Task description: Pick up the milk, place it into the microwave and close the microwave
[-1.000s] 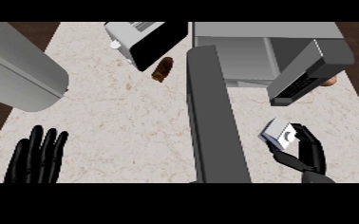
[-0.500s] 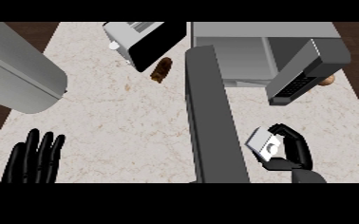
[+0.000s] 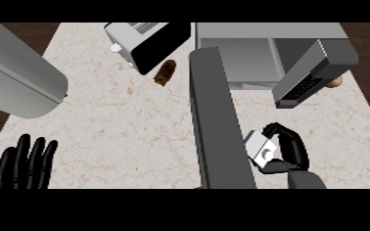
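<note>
The pale stone bench (image 3: 123,122) carries everything, and the microwave (image 3: 245,54) sits at its far right with its cavity facing the robot. Its door (image 3: 217,122) hangs fully open, a long dark slab running from the cavity toward the near edge. A toaster (image 3: 141,44) stands at the far side left of the microwave, with a small brown item (image 3: 165,73) just beside it.

The right hand (image 3: 289,149) has its fingers curled round the milk (image 3: 259,148), a small white carton held just right of the open door, near the near edge. The cavity lies straight ahead of it, farther from the robot, so the carton likely needs to travel forward alongside the door. The left hand (image 3: 27,162) rests spread at the lower left, well apart.
</note>
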Controlling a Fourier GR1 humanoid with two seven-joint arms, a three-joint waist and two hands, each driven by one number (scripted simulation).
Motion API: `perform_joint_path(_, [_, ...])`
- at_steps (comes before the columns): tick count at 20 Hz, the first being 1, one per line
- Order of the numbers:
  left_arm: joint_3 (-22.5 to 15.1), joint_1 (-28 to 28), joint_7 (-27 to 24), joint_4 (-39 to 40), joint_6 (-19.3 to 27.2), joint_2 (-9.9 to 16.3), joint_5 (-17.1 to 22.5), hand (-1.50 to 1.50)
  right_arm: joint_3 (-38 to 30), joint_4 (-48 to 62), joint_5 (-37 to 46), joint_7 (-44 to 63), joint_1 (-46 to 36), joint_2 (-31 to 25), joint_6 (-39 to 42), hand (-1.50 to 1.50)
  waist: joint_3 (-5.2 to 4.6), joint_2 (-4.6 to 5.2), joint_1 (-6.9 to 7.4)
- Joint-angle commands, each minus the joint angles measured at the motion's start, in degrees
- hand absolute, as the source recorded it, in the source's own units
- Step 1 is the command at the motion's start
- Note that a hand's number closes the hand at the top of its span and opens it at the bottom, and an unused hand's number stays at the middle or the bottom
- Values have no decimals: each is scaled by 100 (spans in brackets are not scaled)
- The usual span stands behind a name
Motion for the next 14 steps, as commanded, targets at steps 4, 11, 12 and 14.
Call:
perform_joint_path(4, [380, 507, -214, -307, -330, 263, 509, -150, 322, -1185, 45, 740, -84, 271, -254, 150, 1, 1, 30])
perform_joint_path(11, [302, 189, -375, 199, -197, 6, 304, -150, 352, -901, 535, 1625, -1098, 507, -1530, 150, 5, 20, 51])
perform_joint_path(12, [439, 536, -648, 192, -398, 168, 423, -150, 272, -723, 545, 1908, -1475, 470, -1622, 150, 3, 19, 107])
perform_joint_path(14, [615, 164, -422, 294, -448, 206, 625, -150, 136, -310, 668, 2022, -1927, 469, -2031, 150, 5, 41, 100])
